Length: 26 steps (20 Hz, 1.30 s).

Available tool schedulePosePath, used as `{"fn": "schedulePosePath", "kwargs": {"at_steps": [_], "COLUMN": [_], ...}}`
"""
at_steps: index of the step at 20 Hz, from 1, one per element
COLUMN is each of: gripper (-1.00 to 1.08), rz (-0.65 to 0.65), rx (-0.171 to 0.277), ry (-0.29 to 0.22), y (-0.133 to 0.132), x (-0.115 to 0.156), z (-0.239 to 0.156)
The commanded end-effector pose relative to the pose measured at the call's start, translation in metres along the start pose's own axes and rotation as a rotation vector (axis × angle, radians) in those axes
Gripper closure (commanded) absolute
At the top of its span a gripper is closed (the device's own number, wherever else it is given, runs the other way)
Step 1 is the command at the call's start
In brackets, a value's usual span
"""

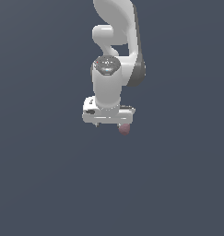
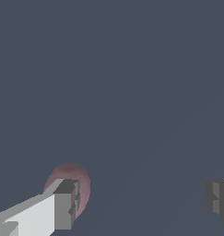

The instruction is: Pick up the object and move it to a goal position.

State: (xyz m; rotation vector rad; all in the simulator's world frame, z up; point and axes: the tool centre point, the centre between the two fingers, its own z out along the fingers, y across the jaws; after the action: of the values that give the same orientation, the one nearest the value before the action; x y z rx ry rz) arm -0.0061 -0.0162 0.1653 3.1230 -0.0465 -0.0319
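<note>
While the pincer (image 2: pixel 141 203) hangs spread, the blob (image 2: pixel 81 182) sits behind one finger (image 2: pixel 65 205) — approach stage; centring comes next.

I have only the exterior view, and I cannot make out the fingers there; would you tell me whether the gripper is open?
Observer: Yes. In the wrist view the gripper is open, with its fingers far apart.
Operator: Thank you. Is the object between them?
Observer: No. The object shows at one finger and is partly hidden by it. The gap holds only bare floor.
Operator: Is the other finger near it?
Observer: No. The other finger is across the whole gap from it.
</note>
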Motion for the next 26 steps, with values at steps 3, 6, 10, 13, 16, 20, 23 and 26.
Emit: {"fn": "schedulePosePath", "kwargs": {"at_steps": [3, 6, 10, 13, 16, 20, 23, 26], "gripper": [-0.92, -0.92, -0.92, -0.92, -0.92, -0.92, -0.92, -0.92], "rz": [-0.002, -0.01, -0.018, -0.016, -0.009, 0.01, 0.03, 0.057], "rx": [0.003, 0.016, 0.026, 0.025, 0.024, 0.023, 0.022, 0.02], "ry": [-0.001, -0.003, -0.005, -0.005, -0.004, -0.001, 0.002, 0.007], "y": [-0.001, -0.004, -0.006, -0.006, -0.011, -0.022, -0.034, -0.048], "x": [0.0, 0.001, 0.002, 0.002, -0.001, -0.009, -0.019, -0.032], "z": [0.0, 0.0, -0.001, 0.0, 0.003, 0.011, 0.02, 0.031]}}
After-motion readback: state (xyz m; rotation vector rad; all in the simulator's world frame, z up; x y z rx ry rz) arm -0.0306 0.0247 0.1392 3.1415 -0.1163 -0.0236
